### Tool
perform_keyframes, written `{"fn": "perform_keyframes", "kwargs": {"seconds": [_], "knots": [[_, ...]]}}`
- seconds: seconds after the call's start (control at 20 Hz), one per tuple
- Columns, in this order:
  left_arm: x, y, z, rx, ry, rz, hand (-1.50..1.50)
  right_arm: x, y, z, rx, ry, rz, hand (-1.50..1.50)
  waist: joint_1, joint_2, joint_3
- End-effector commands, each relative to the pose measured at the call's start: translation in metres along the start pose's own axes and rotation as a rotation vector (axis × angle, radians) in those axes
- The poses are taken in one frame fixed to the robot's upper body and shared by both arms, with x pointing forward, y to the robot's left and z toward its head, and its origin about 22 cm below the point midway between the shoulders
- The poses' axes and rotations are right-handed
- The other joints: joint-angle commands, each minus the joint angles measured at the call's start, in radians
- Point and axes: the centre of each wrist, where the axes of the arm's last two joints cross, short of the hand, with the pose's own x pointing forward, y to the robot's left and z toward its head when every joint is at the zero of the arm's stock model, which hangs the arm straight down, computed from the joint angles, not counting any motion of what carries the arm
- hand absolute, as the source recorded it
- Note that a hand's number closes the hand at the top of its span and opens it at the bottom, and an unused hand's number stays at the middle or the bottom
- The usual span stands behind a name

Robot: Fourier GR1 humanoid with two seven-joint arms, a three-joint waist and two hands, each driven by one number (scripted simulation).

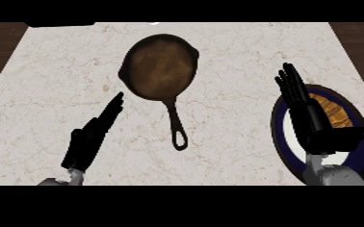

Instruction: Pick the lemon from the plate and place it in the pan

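A dark brown pan (160,66) lies on the marble counter at centre top, its handle (176,127) pointing toward me. At the right edge sits a plate (279,130) with a dark blue rim, and a yellow-orange croissant (334,110) shows on it, partly hidden. My right hand (307,113) hovers over the plate's left part with fingers straight, pointing away from me, just left of the croissant. My left hand (91,134) rests open at lower left, fingers pointing toward the pan.
The pale marble counter (235,53) spans the view, with dark wood beyond its left and right edges. A dark object (60,24) sits at the counter's far left corner.
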Motion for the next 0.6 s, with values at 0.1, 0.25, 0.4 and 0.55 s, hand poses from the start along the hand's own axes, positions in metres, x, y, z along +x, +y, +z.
{"fn": "perform_keyframes", "kwargs": {"seconds": [0.1, 0.25, 0.4, 0.55], "knots": [[-0.004, 0.035, 0.004, 0.153, 0.014, -0.101, 0.0, 0.027, -0.025, 0.007, 0.011, -0.324, 0.121, -1.5, 0.01, -0.023, -0.024], [-0.008, 0.062, 0.015, 0.309, 0.017, -0.157, 0.0, 0.064, -0.04, 0.007, 0.043, -0.656, 0.264, -1.5, 0.006, -0.039, -0.022], [-0.023, 0.06, 0.029, 0.323, 0.076, -0.1, 0.0, 0.027, -0.101, 0.043, -0.54, -0.478, 0.387, -1.5, -0.048, -0.039, -0.019], [-0.033, 0.053, 0.038, 0.347, 0.068, -0.112, 0.0, 0.006, -0.133, 0.113, -0.498, -0.415, 0.429, -1.5, -0.031, -0.029, -0.022]]}}
